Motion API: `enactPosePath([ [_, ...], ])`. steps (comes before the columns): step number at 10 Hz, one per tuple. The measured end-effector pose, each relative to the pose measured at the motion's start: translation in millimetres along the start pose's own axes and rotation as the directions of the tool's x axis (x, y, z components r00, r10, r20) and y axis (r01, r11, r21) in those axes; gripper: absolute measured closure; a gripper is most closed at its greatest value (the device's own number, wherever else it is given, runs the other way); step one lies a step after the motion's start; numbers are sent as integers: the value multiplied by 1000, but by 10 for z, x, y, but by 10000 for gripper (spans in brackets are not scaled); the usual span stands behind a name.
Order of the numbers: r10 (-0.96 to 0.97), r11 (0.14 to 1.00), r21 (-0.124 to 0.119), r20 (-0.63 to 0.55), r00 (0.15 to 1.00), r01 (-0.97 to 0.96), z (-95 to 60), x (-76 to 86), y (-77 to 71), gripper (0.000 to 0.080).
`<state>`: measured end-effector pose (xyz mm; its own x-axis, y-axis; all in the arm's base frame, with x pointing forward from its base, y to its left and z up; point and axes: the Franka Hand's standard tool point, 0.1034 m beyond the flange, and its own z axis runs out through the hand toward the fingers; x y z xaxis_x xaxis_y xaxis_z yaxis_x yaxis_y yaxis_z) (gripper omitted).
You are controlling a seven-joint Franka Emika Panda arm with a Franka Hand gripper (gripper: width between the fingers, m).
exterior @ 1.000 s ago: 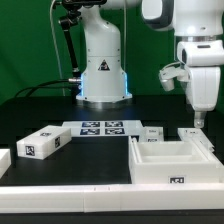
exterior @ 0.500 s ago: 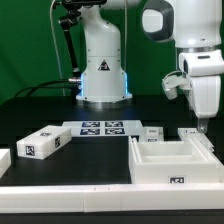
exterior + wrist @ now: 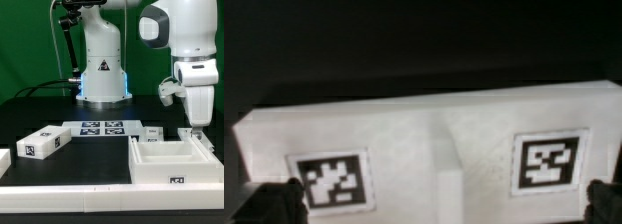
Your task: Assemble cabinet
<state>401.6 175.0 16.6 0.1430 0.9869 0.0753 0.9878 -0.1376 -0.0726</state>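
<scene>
Lowered since the earlier frame, the end effector [image 3: 199, 125], fingers spread wide, hangs above the small white tagged plastic cabinet block [image 3: 190, 133] at right of frame. Centre fingers astride it before closing.

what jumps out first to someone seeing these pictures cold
The big white arm on the exterior view's right, its gripper open above a small white tagged block. Nearer the camera sits the open-box shell, with a drawer block on the exterior view's left and the marker board at the centre.
</scene>
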Motion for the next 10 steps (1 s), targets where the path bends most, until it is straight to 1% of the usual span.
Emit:
enactPosePath([
  [3, 1, 1000, 5, 1, 1000, -1, 22, 1, -16, 15],
  [5, 1, 1000, 2, 0, 1000, -1, 4, 14, 7, 368],
  [6, 1, 1000, -2, -1, 1000, -1, -11, 25, 32, 503],
  [7, 1, 1000, -2, -2, 1000, -1, -9, 23, 36, 503],
  [8, 3, 1000, 0, -2, 1000, -3, 7, 13, 30, 686],
  [9, 3, 1000, 0, -2, 1000, -3, 4, 14, 33, 732],
  [10, 3, 1000, 0, -2, 1000, -3, 4, 14, 33, 732],
])
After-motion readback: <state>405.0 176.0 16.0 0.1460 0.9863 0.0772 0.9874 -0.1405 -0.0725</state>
